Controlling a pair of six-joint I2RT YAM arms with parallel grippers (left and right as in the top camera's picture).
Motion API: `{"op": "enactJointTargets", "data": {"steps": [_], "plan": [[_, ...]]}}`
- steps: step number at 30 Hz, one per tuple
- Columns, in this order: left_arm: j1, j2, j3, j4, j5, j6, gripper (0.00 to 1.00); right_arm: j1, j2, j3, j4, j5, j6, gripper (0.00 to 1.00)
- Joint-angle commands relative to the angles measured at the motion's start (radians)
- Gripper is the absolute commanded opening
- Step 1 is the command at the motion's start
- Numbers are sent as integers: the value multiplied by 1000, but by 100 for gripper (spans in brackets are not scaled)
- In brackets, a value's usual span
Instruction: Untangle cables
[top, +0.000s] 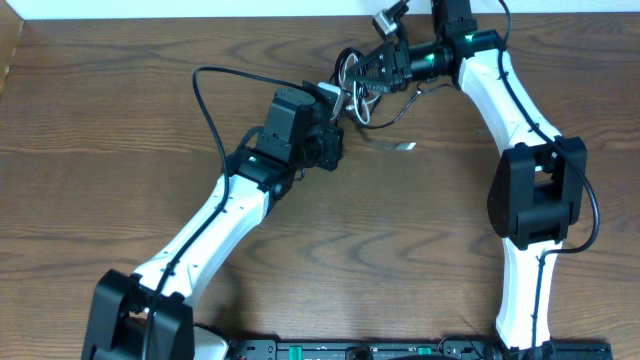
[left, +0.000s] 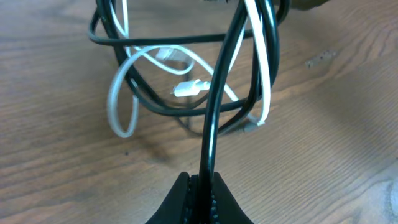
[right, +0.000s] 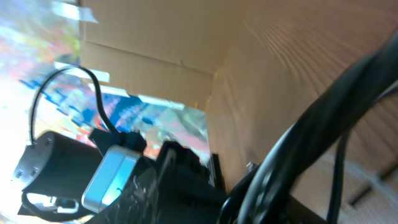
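The black cable and the white cable hang in one tangle (top: 357, 100) above the back middle of the table, between my two grippers. My left gripper (left: 202, 186) is shut on the black cable (left: 214, 112), which rises straight from the jaws into the tangle. The white cable (left: 121, 93) loops through the black loops, and a white plug (left: 189, 89) hangs in the middle. My right gripper (top: 358, 72) is at the tangle's far side. Its wrist view is blurred; a black cable (right: 323, 118) runs close past it, and how its jaws stand does not show.
The wooden table (top: 120, 120) ends at a pale back wall just behind the tangle. A flat white cable end (top: 404, 147) hangs above the wood to the right. The left arm's own thick wire (top: 205, 100) arches at its left. Cardboard (right: 155, 37) stands at the table's left side.
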Motion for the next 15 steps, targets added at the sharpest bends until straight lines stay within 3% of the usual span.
{"op": "enactJointTargets", "data": {"steps": [1, 6, 15], "plan": [[-1, 37, 7, 25, 31, -12, 7, 5, -1, 6, -80, 52, -168, 44], [-2, 51, 7, 65, 50, -12, 7, 3, -1, 6, -174, 150, -187, 56], [-2, 195, 7, 84, 139, -17, 8, 44, -1, 6, -348, 452, -241, 58]]}}
